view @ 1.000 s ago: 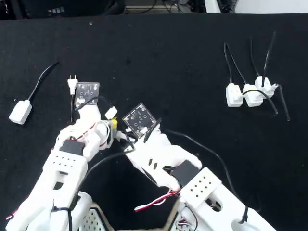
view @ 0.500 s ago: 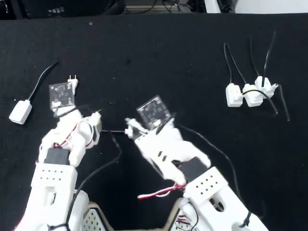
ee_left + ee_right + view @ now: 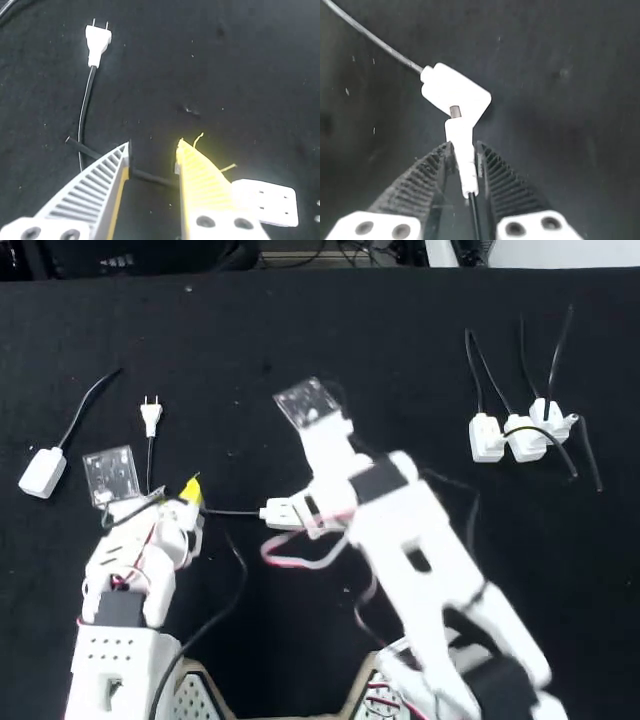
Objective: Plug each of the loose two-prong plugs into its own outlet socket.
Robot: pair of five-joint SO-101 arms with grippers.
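Observation:
My right gripper is shut on a white two-prong plug whose prongs are still outside a white outlet socket. In the high view this socket lies mid-table at the tip of the raised right arm. A black cable runs from it to my left gripper. My left gripper is open, and the black cable crosses between its fingers. A loose white plug lies farther ahead on the mat, also seen from above. A lone white socket rests at the far left.
A cluster of three white sockets with thin cables lies at the right. A white block with small holes sits beside the yellow finger. Loose black cable curls between the arm bases. The far edge of the black mat is bare.
The two grippers were close together and have moved apart. The right arm turned and moved a little to the right with the plug. The left gripper pulled back toward the left.

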